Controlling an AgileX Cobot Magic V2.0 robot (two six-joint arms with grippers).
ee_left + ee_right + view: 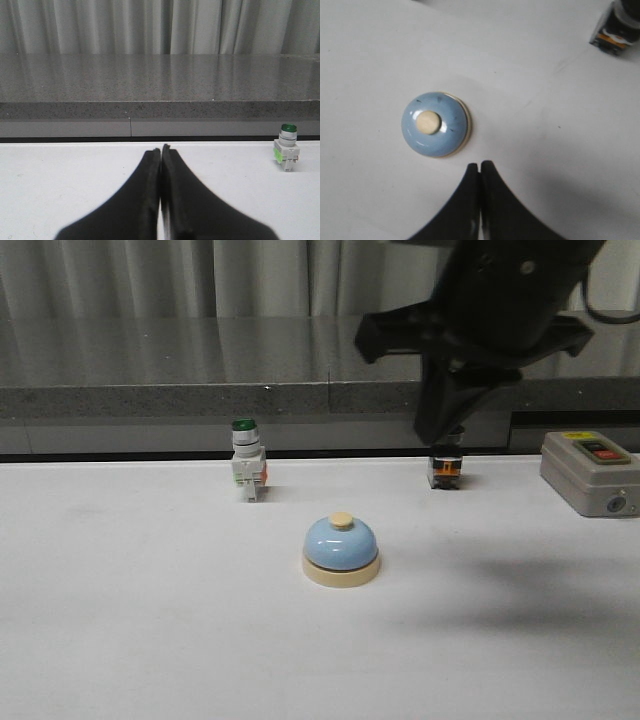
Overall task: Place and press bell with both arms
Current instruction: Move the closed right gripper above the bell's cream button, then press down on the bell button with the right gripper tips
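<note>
The bell [341, 550] sits upright on the white bench [120, 620], just right of centre in the front view and a little below the middle, with nothing touching it. Its cream knob [342, 520] faces up.

The right arm [490, 310] hangs in the upper right of the front view, above and to the right of the bell. Its tool [479, 167] is clenched, fingers pressed together with nothing between them. In the right wrist view the fingertips lie just beside the bell's rim, but they look to be held above the bench rather than touching anything.

The left tool [161, 150] is also clenched and empty, well above the bench; it does not show in the front view.

A green-capped switch [247, 465] stands at the back of the bench, upper left of the bell. A dark switch [444, 468] stands under the right arm, and a grey box [592, 472] sits at the right edge
</note>
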